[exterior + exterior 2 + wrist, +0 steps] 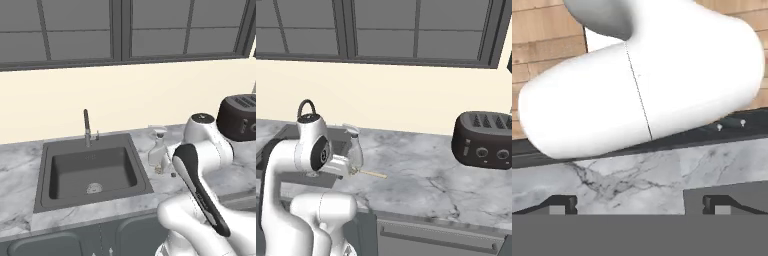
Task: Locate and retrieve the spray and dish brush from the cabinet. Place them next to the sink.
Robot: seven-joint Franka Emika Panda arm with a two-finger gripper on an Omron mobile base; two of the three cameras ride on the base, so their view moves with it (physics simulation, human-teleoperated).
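Pale grey spray stands on the marble surface just right of the sink, brush lying beside it; both look light, the bottle slippery, best held at its body, while the pincer gapes empty.

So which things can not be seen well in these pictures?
- Thin tan wooden dish brush: the right base view shows the handle; the white arm hides it in the left one.
- Pale grey spray bottle: the arm covers its lower right in the left base view.
- Dark toaster: cut off by the left base view's right edge.
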